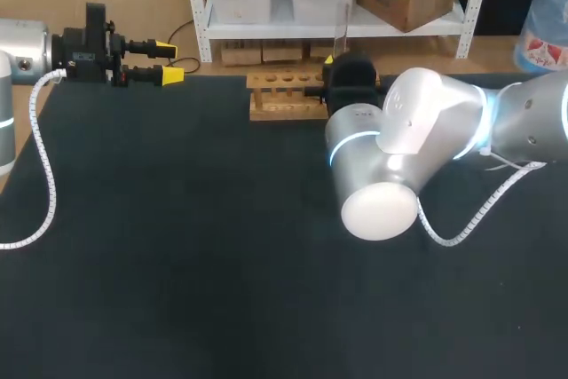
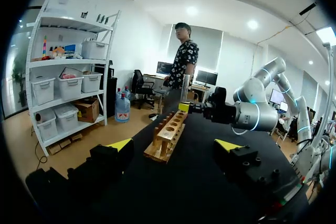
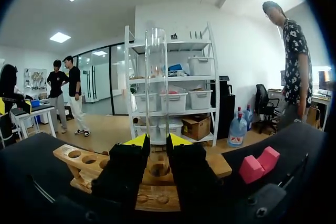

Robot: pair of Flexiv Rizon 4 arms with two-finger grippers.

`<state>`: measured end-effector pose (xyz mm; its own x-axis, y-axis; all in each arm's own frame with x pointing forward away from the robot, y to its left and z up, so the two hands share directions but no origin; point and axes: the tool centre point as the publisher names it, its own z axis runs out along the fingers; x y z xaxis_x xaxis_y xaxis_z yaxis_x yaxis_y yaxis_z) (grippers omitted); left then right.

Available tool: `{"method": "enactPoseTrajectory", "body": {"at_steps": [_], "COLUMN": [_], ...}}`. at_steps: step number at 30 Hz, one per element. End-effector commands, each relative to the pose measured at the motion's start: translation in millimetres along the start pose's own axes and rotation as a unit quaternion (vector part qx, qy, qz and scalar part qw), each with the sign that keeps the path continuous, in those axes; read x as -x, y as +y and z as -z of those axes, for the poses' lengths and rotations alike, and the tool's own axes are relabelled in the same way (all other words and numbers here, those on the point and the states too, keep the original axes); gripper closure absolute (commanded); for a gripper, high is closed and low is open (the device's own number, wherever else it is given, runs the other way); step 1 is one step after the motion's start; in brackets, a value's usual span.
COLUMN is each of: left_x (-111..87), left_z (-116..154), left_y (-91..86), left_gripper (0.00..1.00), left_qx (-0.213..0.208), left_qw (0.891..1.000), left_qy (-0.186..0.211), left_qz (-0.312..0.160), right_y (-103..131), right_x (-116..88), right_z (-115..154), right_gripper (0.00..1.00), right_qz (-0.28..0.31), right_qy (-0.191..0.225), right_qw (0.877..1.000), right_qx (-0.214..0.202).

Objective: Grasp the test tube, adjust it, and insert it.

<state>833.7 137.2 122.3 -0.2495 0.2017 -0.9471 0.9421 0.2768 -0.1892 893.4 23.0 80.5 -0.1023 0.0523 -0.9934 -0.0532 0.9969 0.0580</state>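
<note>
A clear glass test tube (image 3: 156, 77) stands upright between the yellow-tipped fingers of my right gripper (image 3: 157, 142), which is shut on it. Its lower end is right over a hole of the wooden rack (image 3: 79, 161); whether it is inside the hole I cannot tell. In the head view the right gripper (image 1: 342, 77) is at the rack's (image 1: 284, 95) right end, with the tube (image 1: 339, 35) rising above it. My left gripper (image 1: 169, 61) is at the table's far left edge, open and empty, pointing toward the rack (image 2: 168, 135) and the tube (image 2: 185, 88).
A pink block (image 3: 257, 166) lies on the black table beside the rack's end. My right arm's large silver elbow (image 1: 382, 166) hangs over the table's middle right. White cables (image 1: 40, 166) run from both arms.
</note>
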Motion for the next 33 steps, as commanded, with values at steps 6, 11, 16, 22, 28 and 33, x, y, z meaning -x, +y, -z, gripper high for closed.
{"method": "enactPoseTrajectory", "body": {"at_steps": [6, 11, 16, 22, 28, 33], "left_x": [-1.0, -1.0, -1.0, -1.0, -1.0, -1.0], "left_z": [0.0, 0.0, 0.0, 0.0, 0.0, 0.0], "left_y": [0.3, 0.3, 0.3, 0.3, 0.3, 0.3], "left_gripper": [0.0, 0.0, 0.0, 0.0, 0.0, 0.0], "left_qx": [0.0, 0.0, 0.0, 0.0, 0.0, 0.0], "left_qw": [1.0, 1.0, 1.0, 1.0, 1.0, 1.0], "left_qy": [-0.001, -0.001, -0.001, -0.001, -0.001, -0.001], "left_qz": [-0.001, -0.001, -0.001, -0.001, -0.001, -0.001], "right_y": [-1.9, -1.6, -0.4, -0.5, -0.9, -2.4], "right_x": [-6.6, -7.2, -7.7, -6.5, -3.9, -0.1], "right_z": [-1.0, -0.9, 0.1, 0.7, 1.0, 2.4], "right_gripper": [1.0, 1.0, 0.93, 0.72, 0.54, 0.03], "right_qz": [-0.001, 0.0, 0.001, 0.002, 0.003, 0.004], "right_qy": [0.002, 0.003, 0.005, 0.004, 0.002, 0.002], "right_qw": [0.963, 0.963, 0.962, 0.962, 0.963, 0.963], "right_qx": [0.268, 0.269, 0.271, 0.271, 0.27, 0.269]}}
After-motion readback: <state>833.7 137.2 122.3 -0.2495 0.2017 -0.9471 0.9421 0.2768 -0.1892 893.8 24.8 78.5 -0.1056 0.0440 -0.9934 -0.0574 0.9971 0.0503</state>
